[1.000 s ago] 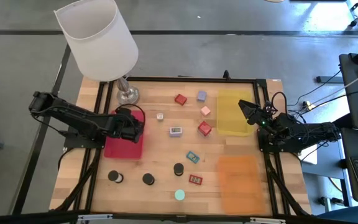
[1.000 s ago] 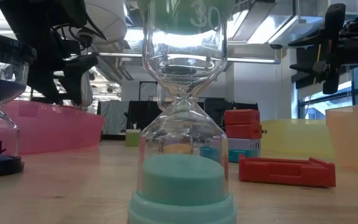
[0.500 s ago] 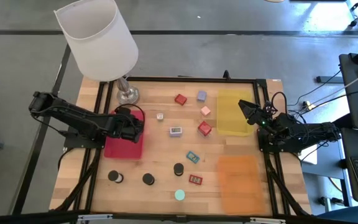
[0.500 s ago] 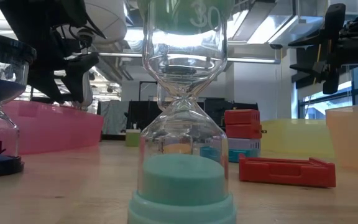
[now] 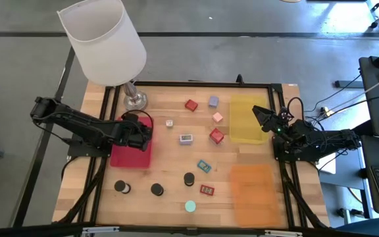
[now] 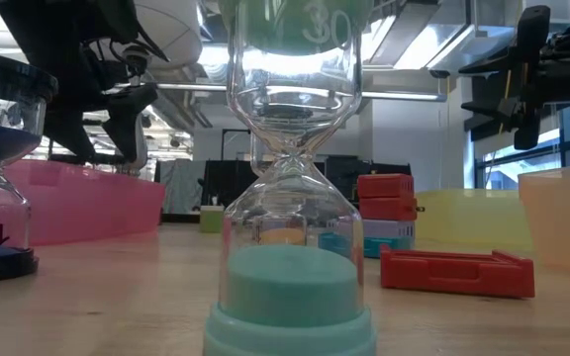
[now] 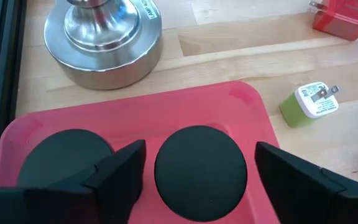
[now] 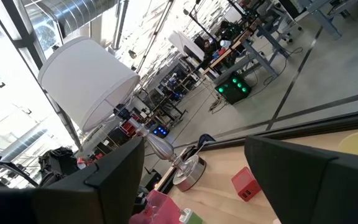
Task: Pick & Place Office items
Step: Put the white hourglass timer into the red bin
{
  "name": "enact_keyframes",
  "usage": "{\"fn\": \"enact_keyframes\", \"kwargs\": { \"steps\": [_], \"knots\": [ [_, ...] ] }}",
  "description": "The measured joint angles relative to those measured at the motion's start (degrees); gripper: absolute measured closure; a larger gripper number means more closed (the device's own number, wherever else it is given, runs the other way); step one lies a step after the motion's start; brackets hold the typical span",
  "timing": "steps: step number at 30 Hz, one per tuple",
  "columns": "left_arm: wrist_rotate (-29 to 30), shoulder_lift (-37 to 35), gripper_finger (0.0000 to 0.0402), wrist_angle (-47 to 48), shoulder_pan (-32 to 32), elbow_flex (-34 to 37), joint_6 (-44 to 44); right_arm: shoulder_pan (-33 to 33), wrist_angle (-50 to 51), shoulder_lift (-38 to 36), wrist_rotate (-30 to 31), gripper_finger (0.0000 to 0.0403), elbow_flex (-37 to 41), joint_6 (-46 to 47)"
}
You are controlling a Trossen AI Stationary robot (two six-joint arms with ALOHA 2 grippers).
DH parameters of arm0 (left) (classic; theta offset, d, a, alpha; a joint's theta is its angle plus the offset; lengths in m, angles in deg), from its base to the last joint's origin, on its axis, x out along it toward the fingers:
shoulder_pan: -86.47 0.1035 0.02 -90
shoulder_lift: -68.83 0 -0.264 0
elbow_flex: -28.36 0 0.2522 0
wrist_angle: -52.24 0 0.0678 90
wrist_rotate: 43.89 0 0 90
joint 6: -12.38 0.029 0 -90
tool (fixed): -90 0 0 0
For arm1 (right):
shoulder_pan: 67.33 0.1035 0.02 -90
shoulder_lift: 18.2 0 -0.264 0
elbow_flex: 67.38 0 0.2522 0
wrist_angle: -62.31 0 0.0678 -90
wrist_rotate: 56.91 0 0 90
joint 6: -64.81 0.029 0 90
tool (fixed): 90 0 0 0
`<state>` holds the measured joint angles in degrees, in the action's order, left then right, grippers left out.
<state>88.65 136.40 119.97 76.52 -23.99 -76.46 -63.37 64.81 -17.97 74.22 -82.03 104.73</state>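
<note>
Over the shallow pink-red plastic tray [image 7: 241, 106], my left claw [image 7: 197, 171] stands spread and holds nothing.
Between its fingers, down in that tray, lies a black round-capped piece [image 7: 201, 165], with a second black cap [image 7: 64, 158] beside it; I judge the tray collects the black round ones. Just outside the tray sit a green-and-white plug block [image 7: 309, 104] and the lamp's silver base [image 7: 101, 37]. Across the table from the tray, my right claw [image 5: 258, 116] waits open above the yellow tray [image 5: 245, 131].

Left gripper [image 7: 194, 180] hangs low, jaws apart; right gripper [image 5: 258, 116] waits, jaws apart.
</note>
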Motion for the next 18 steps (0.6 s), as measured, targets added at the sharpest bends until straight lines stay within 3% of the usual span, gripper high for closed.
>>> {"fn": "enact_keyframes", "kwargs": {
  "steps": [6, 11, 14, 18],
  "knots": [
    [2.09, -0.35, 0.0061, 3.1, -0.11, -3.91, 0.04, 0.01, 0.02, 0.01, -0.01, 0.0121, 0.01, 0.0],
    [4.68, -1.37, 0.0061, 10.63, -0.11, -13.35, 5.16, -0.01, 0.02, 0.02, 0.01, 0.0121, 0.01, 0.0],
    [0.52, -1.31, 0.0061, 10.51, -0.17, -19.2, 9.82, 0.0, 0.03, 0.01, 0.01, 0.0121, 0.0, 0.0],
    [-12.75, -1.31, 0.0059, 7.35, -1.25, -25.98, 12.83, 0.01, 0.06, 0.02, 0.01, 0.0121, 0.01, 0.0]
  ]
}}
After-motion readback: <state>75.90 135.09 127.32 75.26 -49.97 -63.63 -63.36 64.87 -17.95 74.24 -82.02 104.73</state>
